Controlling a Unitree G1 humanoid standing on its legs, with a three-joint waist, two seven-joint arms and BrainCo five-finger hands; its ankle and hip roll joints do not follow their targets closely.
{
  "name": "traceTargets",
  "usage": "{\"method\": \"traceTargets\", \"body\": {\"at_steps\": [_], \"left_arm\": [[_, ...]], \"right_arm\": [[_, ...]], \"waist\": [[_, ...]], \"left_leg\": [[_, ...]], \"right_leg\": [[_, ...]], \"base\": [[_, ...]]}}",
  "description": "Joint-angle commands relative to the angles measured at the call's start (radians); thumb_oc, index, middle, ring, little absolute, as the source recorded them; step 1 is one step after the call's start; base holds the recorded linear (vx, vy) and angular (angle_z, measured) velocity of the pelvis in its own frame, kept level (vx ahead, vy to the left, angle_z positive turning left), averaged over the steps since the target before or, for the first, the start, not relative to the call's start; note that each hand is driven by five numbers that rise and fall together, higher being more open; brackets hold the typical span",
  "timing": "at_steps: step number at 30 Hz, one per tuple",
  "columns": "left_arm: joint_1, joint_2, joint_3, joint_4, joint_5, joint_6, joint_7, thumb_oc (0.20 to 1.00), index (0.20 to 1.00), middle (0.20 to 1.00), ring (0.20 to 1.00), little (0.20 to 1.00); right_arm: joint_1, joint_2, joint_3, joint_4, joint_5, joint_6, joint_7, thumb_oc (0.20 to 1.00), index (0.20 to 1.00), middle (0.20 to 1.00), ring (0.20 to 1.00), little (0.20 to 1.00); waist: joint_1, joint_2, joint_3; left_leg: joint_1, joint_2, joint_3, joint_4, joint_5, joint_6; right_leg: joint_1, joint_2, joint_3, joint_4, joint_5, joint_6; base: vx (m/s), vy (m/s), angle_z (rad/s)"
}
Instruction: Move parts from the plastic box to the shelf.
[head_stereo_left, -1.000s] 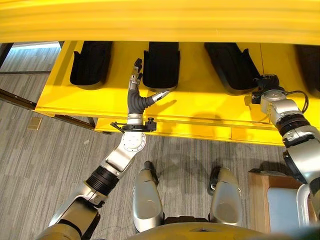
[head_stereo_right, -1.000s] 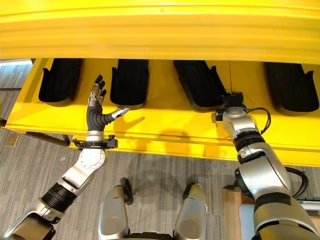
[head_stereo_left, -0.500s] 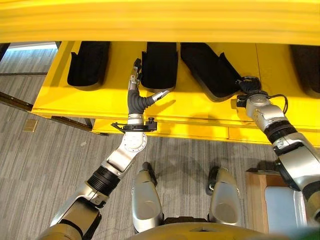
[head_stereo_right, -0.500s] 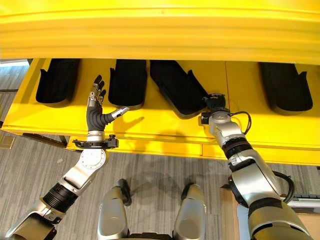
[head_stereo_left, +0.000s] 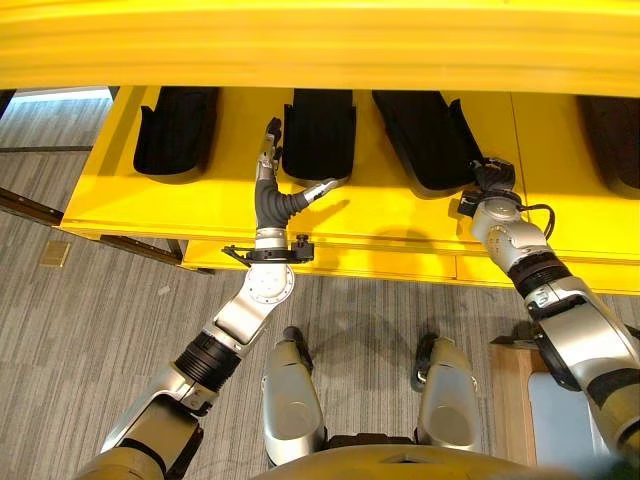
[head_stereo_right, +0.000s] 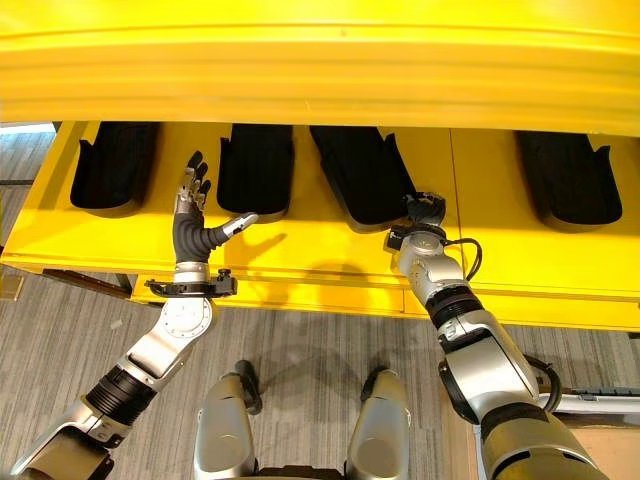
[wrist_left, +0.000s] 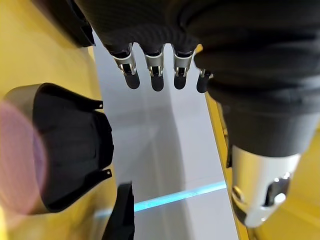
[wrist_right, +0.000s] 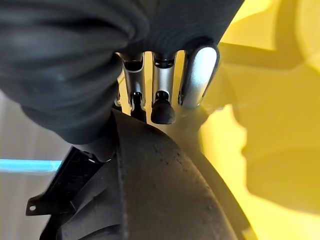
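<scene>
Several black moulded parts lie in a row on the yellow shelf. My right hand is at the near end of the third part, its fingers curled onto the part's rounded end. That part lies slanted, close beside the second part. The first part sits at the left and another part at the far right. My left hand stands open over the shelf between the first and second parts, fingers straight, thumb spread, holding nothing.
A yellow upper shelf board overhangs the back of the row. At the lower right stands a wooden stand with a pale plastic box. Grey carpet lies in front of the shelf.
My right hand has moved left along the shelf with the third part, which is still slanted beside the second part. The left hand has stayed put.
</scene>
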Motion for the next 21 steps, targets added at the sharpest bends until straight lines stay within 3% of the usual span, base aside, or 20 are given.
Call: {"method": "traceTargets", "body": {"at_steps": [1,9,21], "left_arm": [[-0.057,-0.006,-0.013,-0.091,0.000,-0.032,0.023,1.000,1.000,1.000,1.000,1.000],[-0.055,0.001,-0.015,-0.096,-0.006,-0.034,0.029,1.000,1.000,1.000,1.000,1.000],[-0.052,-0.001,-0.017,-0.101,0.006,-0.038,0.058,1.000,1.000,1.000,1.000,1.000]], "right_arm": [[0.076,0.080,-0.024,0.079,0.130,0.006,-0.015,0.200,0.200,0.200,0.200,0.200],[0.081,0.070,-0.040,0.083,0.096,0.006,-0.020,0.200,0.200,0.200,0.200,0.200],[0.131,0.073,-0.061,0.067,0.179,-0.011,-0.090,0.200,0.200,0.200,0.200,0.200]], "waist": [[0.017,0.015,0.061],[0.013,0.019,0.061],[0.002,0.015,0.061]], "left_leg": [[0.047,-0.041,0.079,-0.022,-0.025,0.080],[0.052,-0.046,0.081,-0.021,-0.028,0.084],[0.054,-0.047,0.086,-0.030,-0.021,0.087]], "right_leg": [[0.045,0.029,-0.051,0.162,-0.111,-0.059],[0.046,0.028,-0.049,0.159,-0.107,-0.060],[0.049,0.036,-0.044,0.147,-0.099,-0.060]], "base": [[0.00,0.000,0.00],[0.00,0.000,0.00],[0.00,0.000,0.00]]}}
